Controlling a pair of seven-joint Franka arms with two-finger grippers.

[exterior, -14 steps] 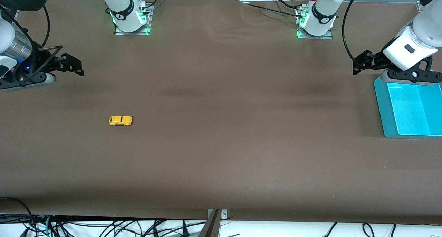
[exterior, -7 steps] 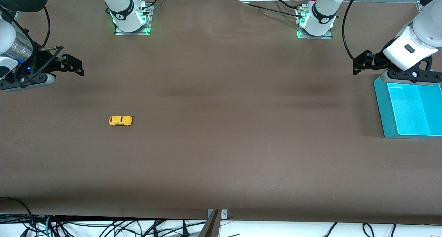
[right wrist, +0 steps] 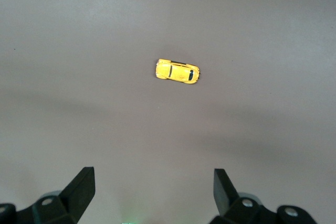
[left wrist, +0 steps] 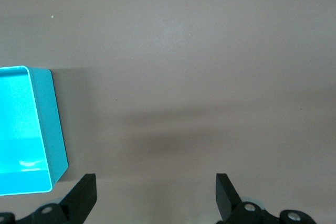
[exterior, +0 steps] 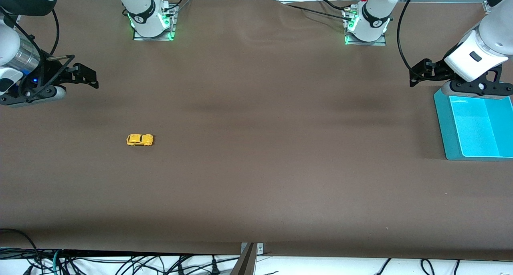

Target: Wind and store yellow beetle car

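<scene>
The yellow beetle car (exterior: 140,140) sits on its wheels on the brown table toward the right arm's end; the right wrist view also shows the car (right wrist: 178,71) lying free. My right gripper (exterior: 85,77) hangs open in the air at that end of the table, apart from the car, with nothing between its fingers (right wrist: 80,187). My left gripper (exterior: 421,72) hangs open and empty beside the teal bin, its fingers (left wrist: 227,196) over bare table.
A teal open bin (exterior: 445,122) stands at the left arm's end of the table; its wall (left wrist: 52,124) shows in the left wrist view. Both arm bases stand along the table edge farthest from the front camera.
My right gripper has barely moved. The car and the left arm have not moved.
</scene>
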